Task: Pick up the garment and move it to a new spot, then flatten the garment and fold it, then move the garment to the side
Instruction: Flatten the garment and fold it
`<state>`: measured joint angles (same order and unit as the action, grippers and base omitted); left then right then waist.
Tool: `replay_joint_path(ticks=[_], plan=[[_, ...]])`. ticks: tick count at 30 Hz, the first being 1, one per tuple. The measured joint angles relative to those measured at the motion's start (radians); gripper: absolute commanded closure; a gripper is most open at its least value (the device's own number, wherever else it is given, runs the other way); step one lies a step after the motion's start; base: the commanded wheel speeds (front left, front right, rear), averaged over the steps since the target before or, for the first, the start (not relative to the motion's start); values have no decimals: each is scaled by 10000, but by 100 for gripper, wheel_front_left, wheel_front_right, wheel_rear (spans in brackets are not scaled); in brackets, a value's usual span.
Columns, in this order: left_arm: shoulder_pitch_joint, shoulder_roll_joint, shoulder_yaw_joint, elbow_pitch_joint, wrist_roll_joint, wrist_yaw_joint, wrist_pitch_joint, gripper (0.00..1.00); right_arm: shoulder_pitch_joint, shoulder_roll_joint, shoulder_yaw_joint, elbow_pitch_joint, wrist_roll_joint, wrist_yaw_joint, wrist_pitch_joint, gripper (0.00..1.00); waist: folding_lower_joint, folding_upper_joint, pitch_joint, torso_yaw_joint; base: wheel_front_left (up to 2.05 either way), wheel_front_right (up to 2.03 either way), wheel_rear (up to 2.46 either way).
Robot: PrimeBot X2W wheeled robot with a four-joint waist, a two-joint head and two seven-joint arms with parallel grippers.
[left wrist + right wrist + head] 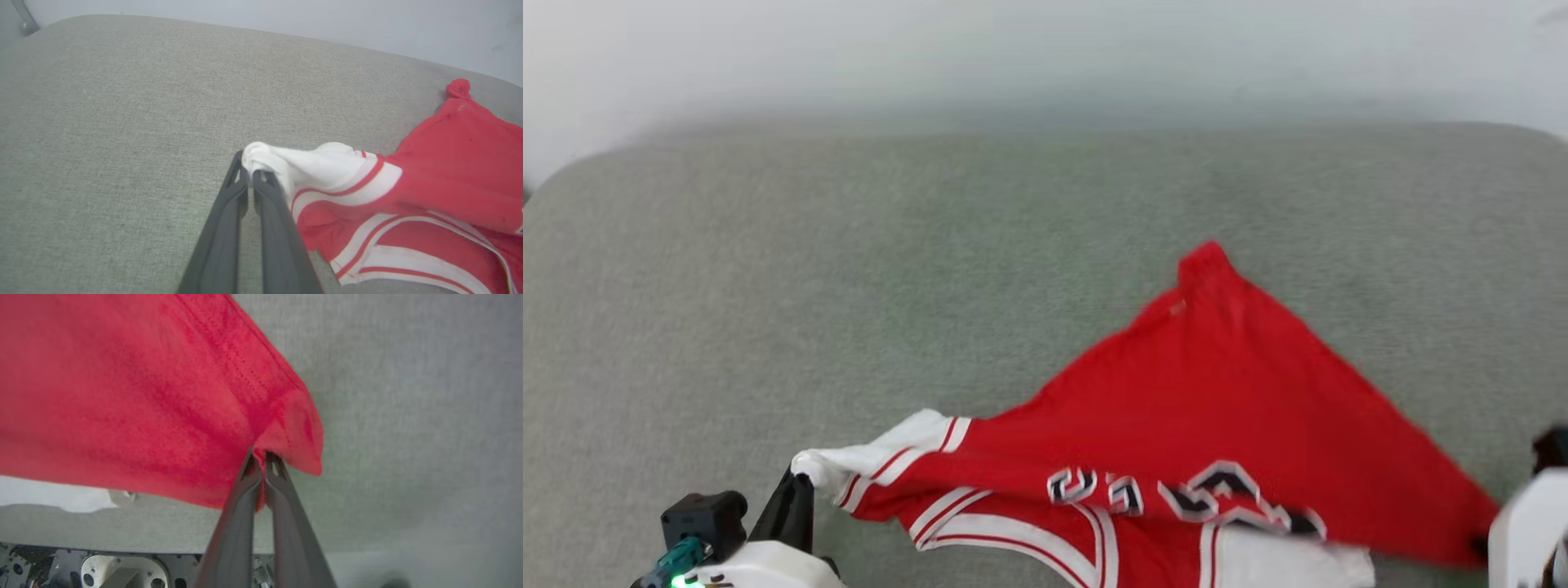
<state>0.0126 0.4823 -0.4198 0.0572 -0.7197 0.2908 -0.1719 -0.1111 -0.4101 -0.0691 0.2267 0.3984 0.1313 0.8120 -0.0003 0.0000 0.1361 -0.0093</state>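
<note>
The garment [1209,408] is a red jersey shirt with white sleeves and black-and-white lettering, stretched across the near part of a grey-green cushioned surface [931,269]. My left gripper [799,478] is shut on the tip of the white sleeve [286,163]; in the left wrist view the gripper [250,165] pinches that bunched white cloth. My right gripper [260,454] is shut on a red corner of the garment [163,396], lifted off the surface. In the head view the right arm's pale housing [1531,531] sits at the lower right, by the red corner.
The cushioned surface stretches far to the left and back, with rounded far corners and a pale wall [1045,49] behind. The robot's base hardware [102,571] shows below the near edge in the right wrist view.
</note>
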Motion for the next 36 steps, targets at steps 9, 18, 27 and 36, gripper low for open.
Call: replay_joint_path(ticks=[9,18,27,36], plan=[[445,314,33,-533,-92,282,347,100,2548,2127,-1313,-2303,-671,-2,-690,0,-1,0,-398,-693,0,0,0],[200,430,-15,-932,29,370,546,100,568,2385,-1453,-2061,-625,-4,-5365,0,1,0,16,-592,0,0,0],[-759,249,-324,-1210,334,169,499,100,-2564,1680,90,36,-73,-4,-4195,0,3,0,912,-254,0,0,0],[-1726,-4,-629,-1383,717,-90,309,100,-5062,955,1737,1060,366,-4,-268,0,4,0,1879,457,0,0,0]])
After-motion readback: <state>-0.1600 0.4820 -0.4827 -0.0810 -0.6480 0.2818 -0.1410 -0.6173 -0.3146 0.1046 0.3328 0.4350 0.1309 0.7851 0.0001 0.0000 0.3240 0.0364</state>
